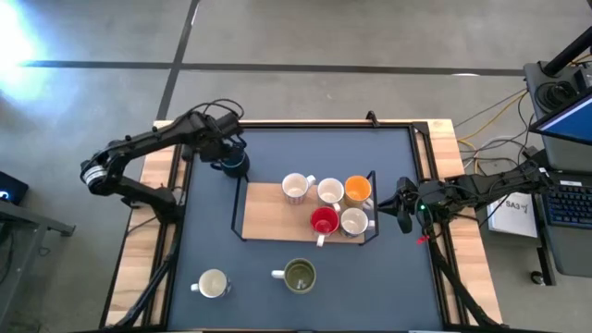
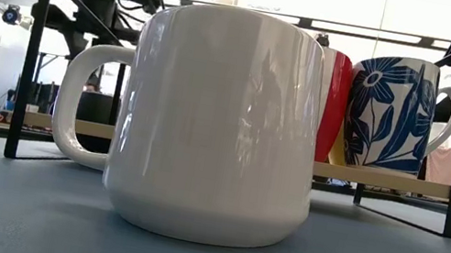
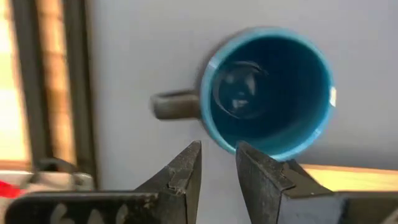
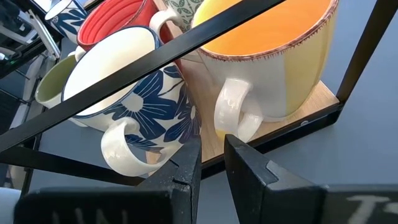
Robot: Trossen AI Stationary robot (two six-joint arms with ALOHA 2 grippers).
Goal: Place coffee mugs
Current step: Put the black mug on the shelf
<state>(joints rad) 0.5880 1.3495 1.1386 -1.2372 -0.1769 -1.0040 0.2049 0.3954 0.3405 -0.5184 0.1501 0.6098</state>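
A dark blue mug [image 1: 231, 164] [image 3: 267, 93] stands upright on the grey table beside the rack's far left corner. My left gripper [image 1: 225, 157] [image 3: 219, 155] hovers above its rim, near the handle [image 3: 177, 104], fingers a narrow gap apart. Two white mugs [image 1: 295, 188] [image 1: 330, 191], an orange mug [image 1: 358, 190] [image 4: 273, 56], a red mug [image 1: 324, 221] and a blue-flowered white mug [image 1: 354, 221] [image 4: 124, 93] stand on the wooden rack board [image 1: 268, 217]. My right gripper [image 1: 400, 205] [image 4: 211, 149] is narrowly open just outside the rack's right end, level with the orange mug's handle [image 4: 233, 115].
A cream mug [image 1: 213, 283] [image 2: 216, 125] and an olive green mug [image 1: 299, 275] stand on the table's near part. The rack's black metal frame [image 1: 374, 199] [image 4: 186, 56] crosses between my right gripper and the mugs. Bare board lies at the rack's left end.
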